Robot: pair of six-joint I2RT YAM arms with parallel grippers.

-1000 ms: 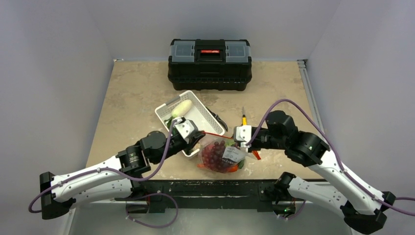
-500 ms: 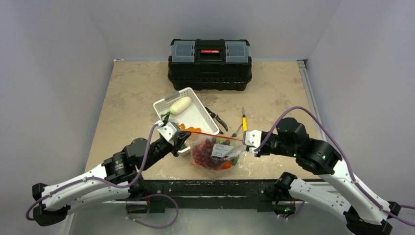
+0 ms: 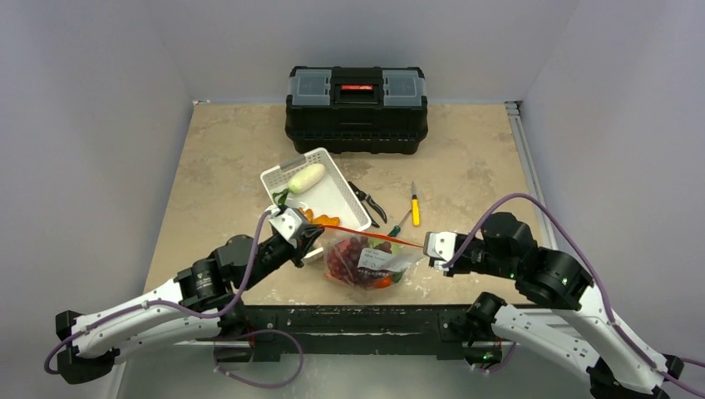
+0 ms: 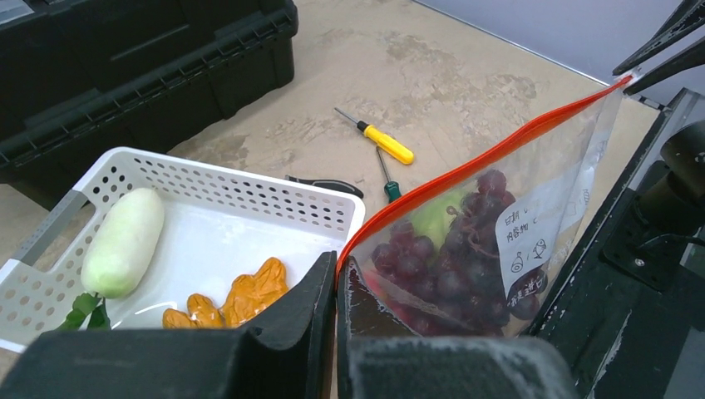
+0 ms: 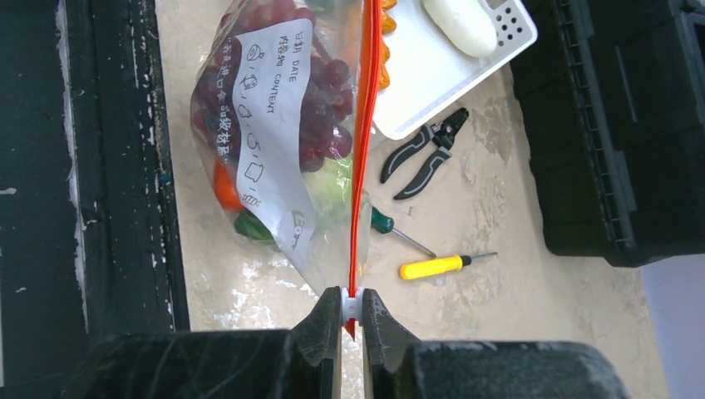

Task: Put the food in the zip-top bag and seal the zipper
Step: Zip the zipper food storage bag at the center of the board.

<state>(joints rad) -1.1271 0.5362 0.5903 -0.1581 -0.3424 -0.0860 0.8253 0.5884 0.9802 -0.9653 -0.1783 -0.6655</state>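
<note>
The clear zip-top bag (image 3: 366, 262) hangs between my grippers near the table's front edge. It holds dark red grapes (image 4: 449, 262), pale green cabbage (image 5: 332, 187) and an orange carrot (image 5: 223, 184). Its orange-red zipper (image 3: 374, 236) is stretched taut. My left gripper (image 3: 313, 237) is shut on the bag's left mouth corner (image 4: 335, 264). My right gripper (image 3: 427, 247) is shut on the white slider at the zipper's right end (image 5: 352, 304). The white oblong (image 4: 125, 241) and an orange chunk (image 4: 245, 293) lie in the white basket (image 4: 249, 176).
Black pruning shears (image 3: 366, 201), a yellow-handled screwdriver (image 3: 415, 208) and a green-handled screwdriver (image 3: 396, 226) lie right of the basket. A black toolbox (image 3: 356, 106) stands at the back. The black front rail (image 5: 108, 166) runs just below the bag.
My right gripper has slid right along the zipper to its end. My left gripper drew back to the left with the bag's corner. The strip is now taut.
</note>
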